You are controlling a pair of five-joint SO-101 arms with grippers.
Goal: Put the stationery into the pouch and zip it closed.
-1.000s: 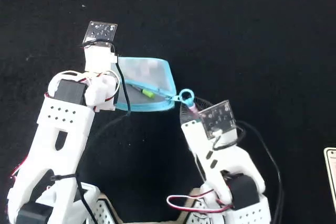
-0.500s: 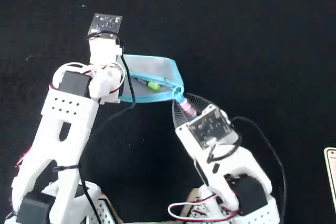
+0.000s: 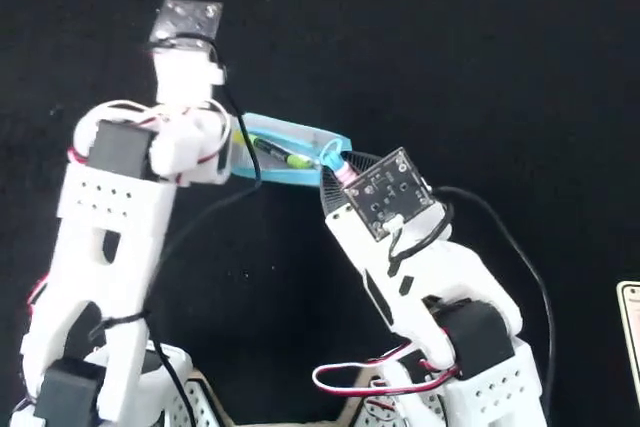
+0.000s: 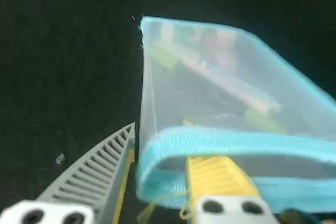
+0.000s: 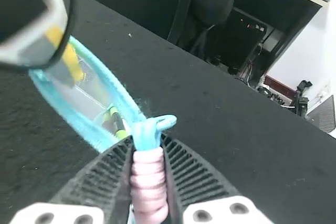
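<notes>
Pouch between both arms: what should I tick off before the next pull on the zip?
1. Left pincer clamped on the pouch end: not ok; its jaws are open.
2. Right pincer shut on the pink zipper pull: ok.
3. Pen inside the pouch: ok.
4. Zip closed: not ok; the mouth gapes in the right wrist view.
5. Zip track free of snags ahead of the slider: cannot tell.
</notes>
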